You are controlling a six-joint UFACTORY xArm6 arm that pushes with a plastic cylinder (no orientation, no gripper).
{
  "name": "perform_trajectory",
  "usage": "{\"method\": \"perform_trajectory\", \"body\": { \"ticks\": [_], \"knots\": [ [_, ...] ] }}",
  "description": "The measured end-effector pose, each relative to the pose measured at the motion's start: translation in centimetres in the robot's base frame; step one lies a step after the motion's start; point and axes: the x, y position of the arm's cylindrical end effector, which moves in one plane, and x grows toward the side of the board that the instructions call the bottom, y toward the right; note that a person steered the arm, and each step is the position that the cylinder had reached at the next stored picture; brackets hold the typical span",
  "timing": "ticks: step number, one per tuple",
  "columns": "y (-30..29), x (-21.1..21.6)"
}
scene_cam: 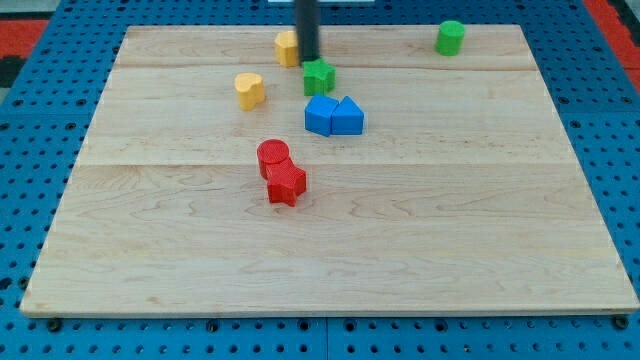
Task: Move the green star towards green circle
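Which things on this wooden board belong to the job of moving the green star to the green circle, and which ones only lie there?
Part of the job:
- green star block
- green circle block, near the view's top right
- my tip, just above-left of the star

Only lying about:
- yellow block behind the rod
- yellow heart block
- two blue blocks, touching
- red cylinder block
- red star block

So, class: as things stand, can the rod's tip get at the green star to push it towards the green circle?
Probably yes. My tip sits just at the upper left of the green star, apparently touching or nearly so. Nothing lies between the star and the green circle at the view's upper right; the yellow block sits behind the rod.
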Motion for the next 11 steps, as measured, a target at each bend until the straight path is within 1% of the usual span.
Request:
{"method": "perform_trajectory", "body": {
  "ticks": [1,2,3,4,5,6,7,8,9,10,11],
  "knots": [
    [-4.2,1.2],
    [-7.3,3.7],
    [-6.5,6.0],
    [1.4,1.5],
    [8.6,0.1],
    [10.5,1.7],
    [10.2,4.9],
    [10.3,6.7],
    [10.9,3.6],
    [11.8,2.6],
    [12.3,4.1]
  ]
}}
